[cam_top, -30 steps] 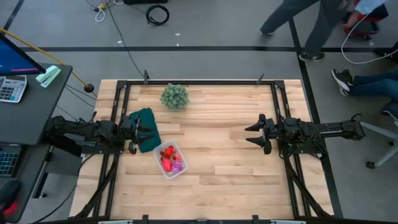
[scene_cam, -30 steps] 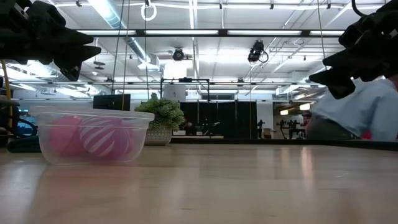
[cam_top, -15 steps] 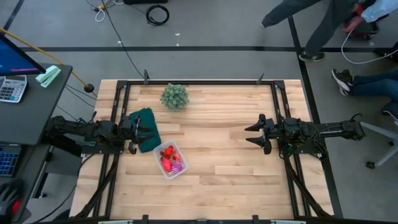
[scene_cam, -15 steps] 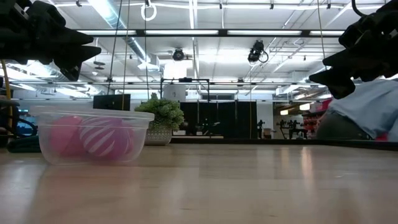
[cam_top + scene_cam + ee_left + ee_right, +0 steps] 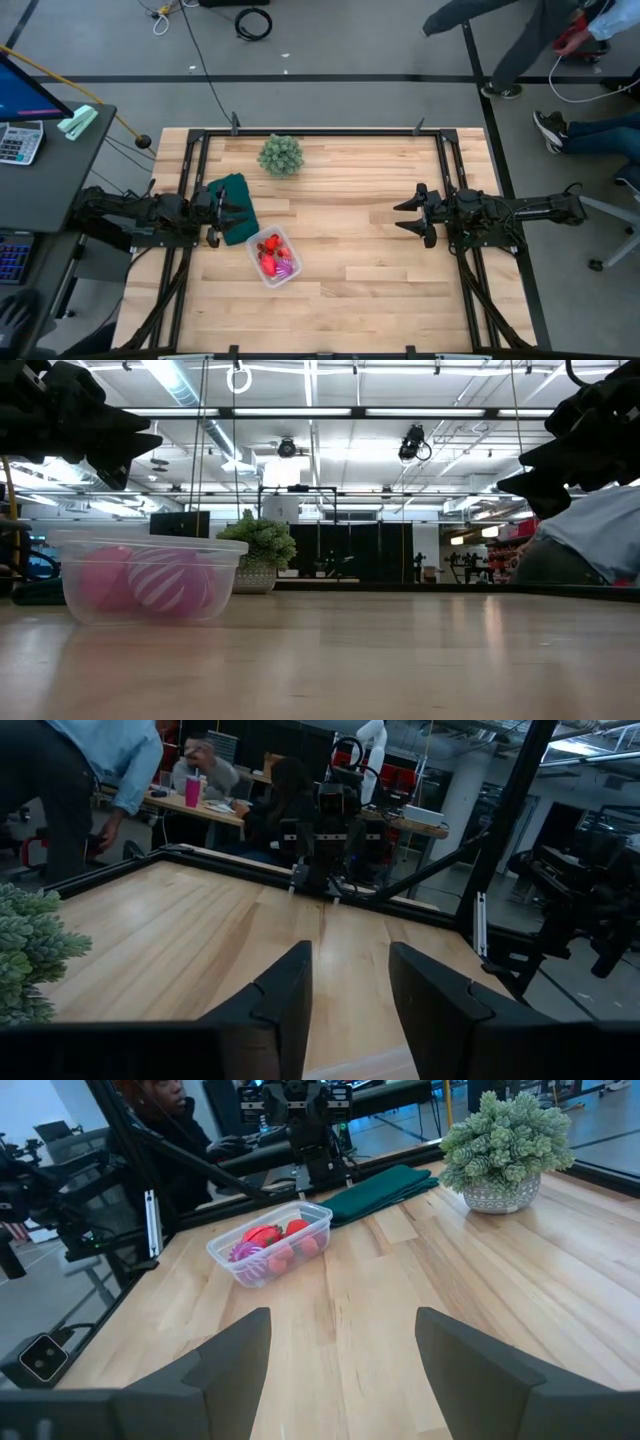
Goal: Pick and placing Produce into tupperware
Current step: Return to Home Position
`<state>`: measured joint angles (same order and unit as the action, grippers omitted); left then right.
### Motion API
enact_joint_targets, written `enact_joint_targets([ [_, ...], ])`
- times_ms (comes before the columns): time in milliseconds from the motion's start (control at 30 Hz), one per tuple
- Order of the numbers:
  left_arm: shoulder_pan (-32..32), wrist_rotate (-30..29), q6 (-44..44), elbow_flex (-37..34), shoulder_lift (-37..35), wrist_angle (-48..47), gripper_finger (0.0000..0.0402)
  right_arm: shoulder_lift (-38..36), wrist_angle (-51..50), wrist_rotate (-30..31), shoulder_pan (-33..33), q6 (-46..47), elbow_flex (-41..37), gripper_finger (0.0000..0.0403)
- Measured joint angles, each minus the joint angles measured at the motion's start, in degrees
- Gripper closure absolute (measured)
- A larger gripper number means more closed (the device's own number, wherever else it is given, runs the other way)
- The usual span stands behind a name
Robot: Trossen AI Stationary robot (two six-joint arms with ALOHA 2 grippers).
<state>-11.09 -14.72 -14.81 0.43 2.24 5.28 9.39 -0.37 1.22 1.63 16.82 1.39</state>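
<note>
Tupperware (image 5: 256, 244), clear plastic with rounded corners, sits left of centre on the pale plank table (image 5: 350, 285), its long axis skewed to the table edges. It holds red, pink and spiky purple produce (image 5: 271, 258). A dark green cloth (image 5: 240, 190) lies just beside it, and a bushy potted plant (image 5: 281, 155) stands farther back. The left gripper (image 5: 236, 212) hovers above the cloth with fingers spread; the right gripper (image 5: 402, 217) waits at right, fingers wide apart.

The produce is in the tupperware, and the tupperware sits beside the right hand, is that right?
No: the tupperware, produce inside, sits beside the left hand, across the table from the right hand. The high view shows it.
</note>
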Motion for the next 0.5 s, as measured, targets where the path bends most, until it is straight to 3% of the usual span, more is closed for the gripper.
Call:
enact_joint_targets([
  [500,0.0,0.0,0.0,0.0,0.0,0.0,0.0254,0.0,0.0,0.0,0.0,0.0,0.0,0.0144],
])
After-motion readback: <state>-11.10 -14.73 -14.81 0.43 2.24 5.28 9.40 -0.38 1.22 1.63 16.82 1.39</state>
